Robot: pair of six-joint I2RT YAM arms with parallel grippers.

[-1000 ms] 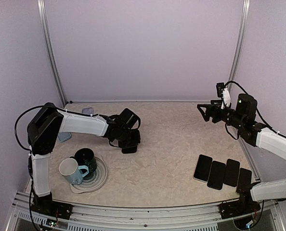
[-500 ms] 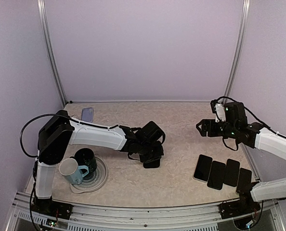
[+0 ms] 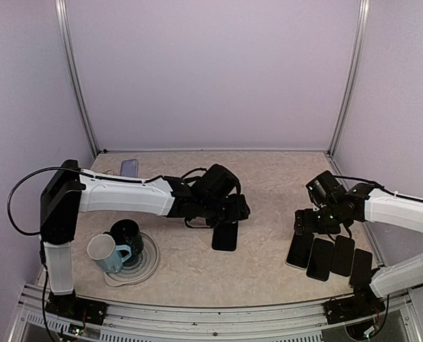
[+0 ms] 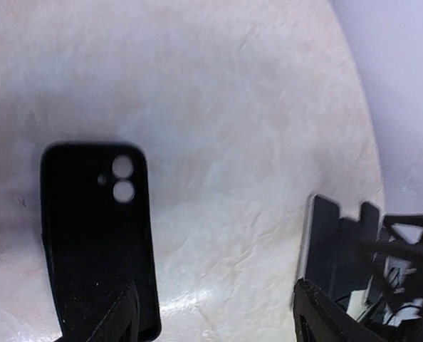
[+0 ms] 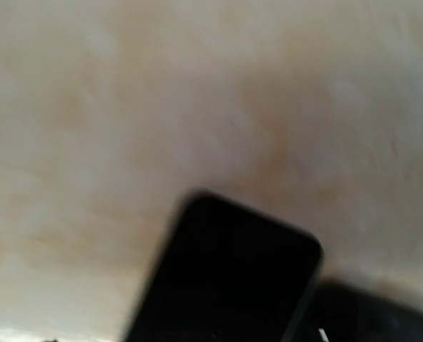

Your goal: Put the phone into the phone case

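- While the left gripper (image 3: 230, 213) hangs just above the far end of the phone case (image 3: 225, 236), its jaws stand wide apart with nothing between them
- The case lies flat near the middle of the table (image 3: 268, 182), apart from both fingers
- Four phones (image 3: 320, 258) lie side by side at the right front, well apart from the case, with a stretch of tabletop between
- The right gripper (image 3: 304, 222) hovers low over the far end of the leftmost phone (image 3: 299, 249); its jaws look spread and grip nothing, and its blurred wrist view shows that phone lying flat just below
- At the left front a pale mug (image 3: 106, 254) and a dark mug (image 3: 128, 234) sit together on a round plate (image 3: 151, 262), away from both grippers
- A pale blue case (image 3: 129, 167) lies at the back left, near the wall (image 3: 211, 71)
- The black case is matte with rounded corners and two round lens holes, one above the other, near one corner
- The phones are smooth black slabs with rounded corners
- The tabletop is mottled beige, like marble; the walls are plain lilac with metal rails in the corners
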